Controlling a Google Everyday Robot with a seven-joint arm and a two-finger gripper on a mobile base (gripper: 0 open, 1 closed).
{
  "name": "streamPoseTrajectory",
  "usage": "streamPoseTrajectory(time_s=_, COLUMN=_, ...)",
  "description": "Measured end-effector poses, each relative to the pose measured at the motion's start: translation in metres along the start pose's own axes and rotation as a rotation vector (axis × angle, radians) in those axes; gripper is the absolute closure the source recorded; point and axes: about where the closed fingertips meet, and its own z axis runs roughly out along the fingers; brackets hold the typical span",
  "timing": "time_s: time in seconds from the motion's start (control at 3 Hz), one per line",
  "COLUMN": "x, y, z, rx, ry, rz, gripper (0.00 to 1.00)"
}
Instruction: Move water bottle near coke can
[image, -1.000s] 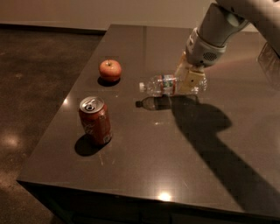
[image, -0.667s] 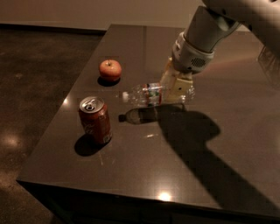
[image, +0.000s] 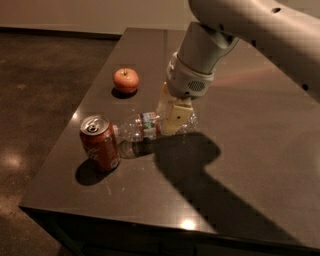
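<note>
Water bottle (image: 137, 127), small clear ribbed plastic. Dark glossy table (image: 260, 150). Beige two-finger tool (image: 176, 122), right of red aluminium coke can (image: 100, 143), clamps bottle's base; bottle sideways, cap just beside can. Lower gently; don't topple can.

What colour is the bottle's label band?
Red, white and green, in the camera view; the gripper holds the water bottle beside the coke can.

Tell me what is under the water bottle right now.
Only bare dark table and the bottle's reflection show under the water bottle, which lies sideways in the end effector, cap by the coke can. The end effector covers the bottle's base end.
</note>
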Motion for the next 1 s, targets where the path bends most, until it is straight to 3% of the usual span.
streamPoseTrajectory(time_s=0.33, x=-0.011, y=0.001, z=0.016, rx=-0.028, ry=0.023, rz=0.002, gripper=0.82)
streamPoseTrajectory(time_s=1.0, x=-0.013, y=0.001, z=0.030, rx=-0.053, ry=0.038, rz=0.027, gripper=0.35)
